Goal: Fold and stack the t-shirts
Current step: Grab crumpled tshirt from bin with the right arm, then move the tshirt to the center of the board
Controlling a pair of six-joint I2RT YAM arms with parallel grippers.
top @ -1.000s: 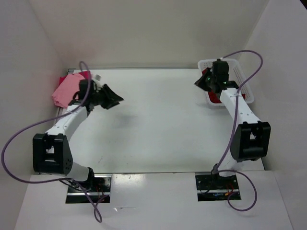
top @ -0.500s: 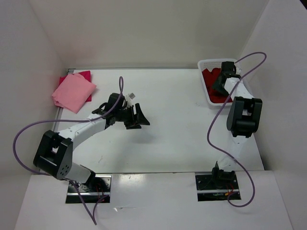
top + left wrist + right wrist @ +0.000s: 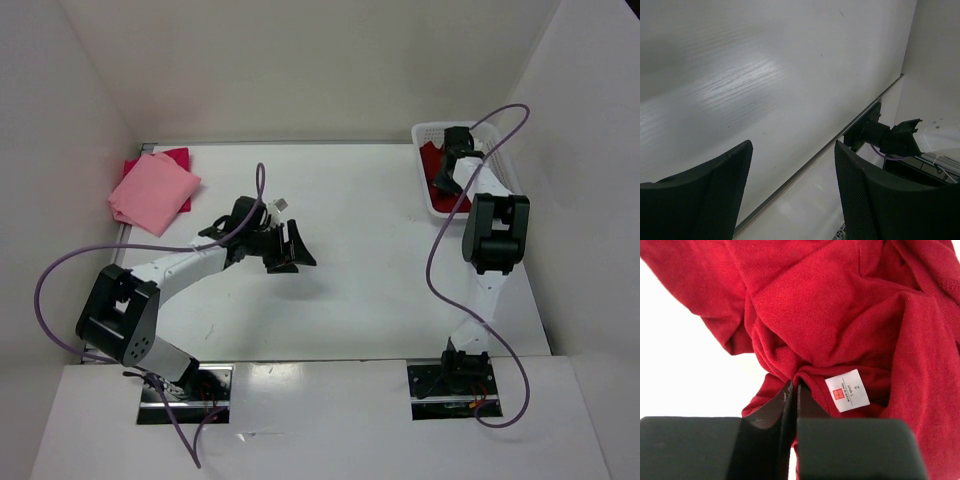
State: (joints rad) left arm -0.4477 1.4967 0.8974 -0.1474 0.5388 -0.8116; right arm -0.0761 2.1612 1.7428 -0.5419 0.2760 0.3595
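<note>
Since the white table (image 3: 380, 250) lies bare across its middle, that is the likely folding ground.

Left arm (image 3: 170, 265): reaches out over the table's centre. Judged to be waiting there for cloth to arrive.

Right arm (image 3: 492, 235): doubled back on itself, wrist tipped down into the white basket (image 3: 440, 127) at the far right corner.

Light pink t-shirt (image 3: 152, 192): folded flat at the far left corner. It sits on top of the magenta t-shirt (image 3: 177, 155), of which only an edge shows. Two garments look done and stacked, out of the working area.

Dark red t-shirt (image 3: 840, 315): crumpled in the basket, unfolded. It looks like the last one to do.

Left gripper (image 3: 792, 145): jaws wide apart, nothing between them, only tabletop below.

Right gripper (image 3: 792, 386): jaws brought together on a raised ridge of the dark red cloth. The pinch sits just beside the white label (image 3: 847, 390), so probably near the collar. That is a sensible hold for lifting the shirt clear of the basket wall.

Risk, as judged: a thin bite of soft fabric may slip during the lift.
</note>
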